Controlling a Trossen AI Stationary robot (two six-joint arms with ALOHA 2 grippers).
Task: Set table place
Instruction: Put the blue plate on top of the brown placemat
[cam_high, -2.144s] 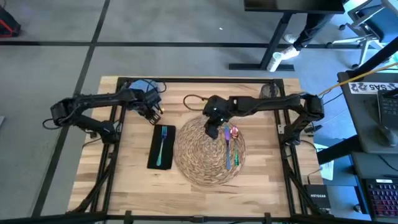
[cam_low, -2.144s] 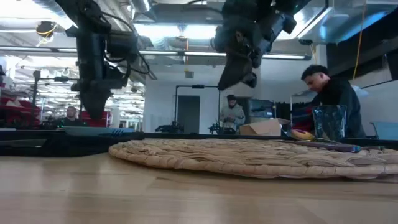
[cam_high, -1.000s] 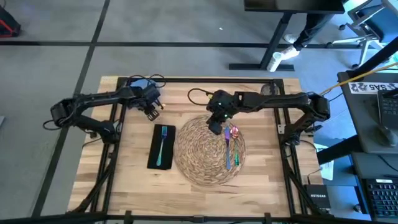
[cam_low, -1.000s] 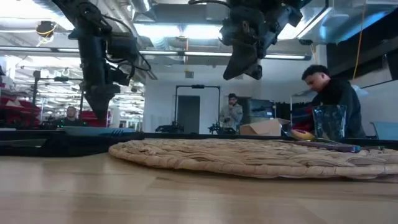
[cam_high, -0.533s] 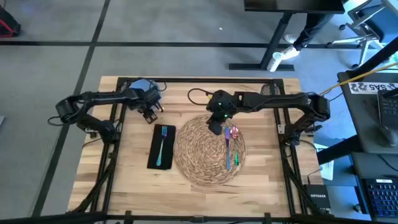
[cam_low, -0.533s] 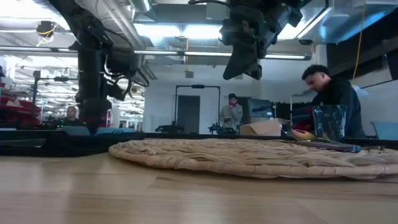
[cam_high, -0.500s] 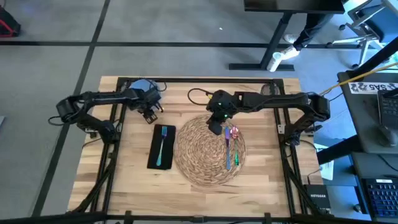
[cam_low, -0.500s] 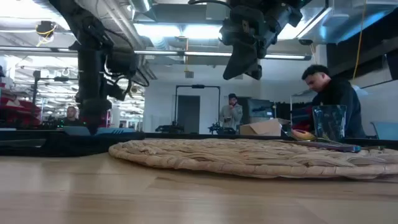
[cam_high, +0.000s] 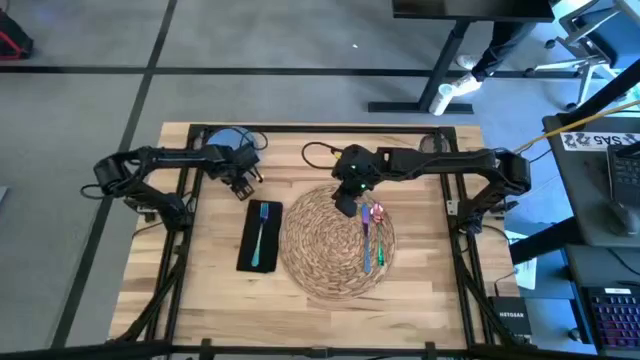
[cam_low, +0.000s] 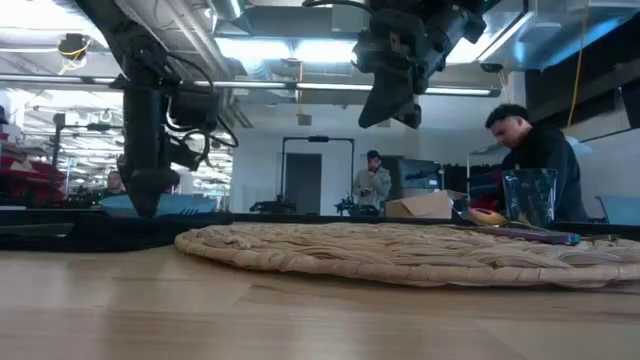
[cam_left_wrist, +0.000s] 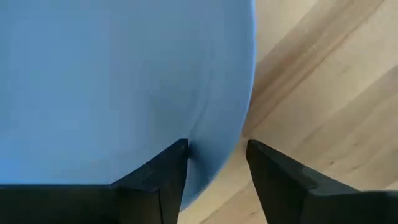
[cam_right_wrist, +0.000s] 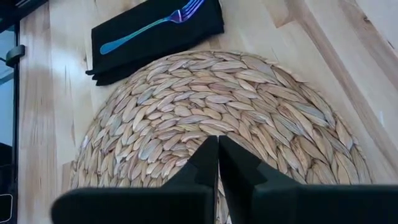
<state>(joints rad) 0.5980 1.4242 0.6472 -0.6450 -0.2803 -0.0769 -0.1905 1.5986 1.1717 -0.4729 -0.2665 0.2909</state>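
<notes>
With its fingers spread astride the pale blue plate's (cam_left_wrist: 112, 87) rim, the left gripper (cam_left_wrist: 214, 165) should close squarely before lifting; the right gripper (cam_right_wrist: 217, 163) waits pinched empty.

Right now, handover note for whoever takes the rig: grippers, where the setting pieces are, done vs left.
Left gripper: open, down at the blue plate in the table's far-left corner, fingers straddling the rim, not yet closed.
Right gripper: shut, empty, hovering over the far part of the placemat.
Done: placemat centred; black napkin to its left with the teal fork on it; colourful cutlery on the mat's right part.
Left: grip the plate, move it onto the placemat. The cutlery may need shifting first.
</notes>
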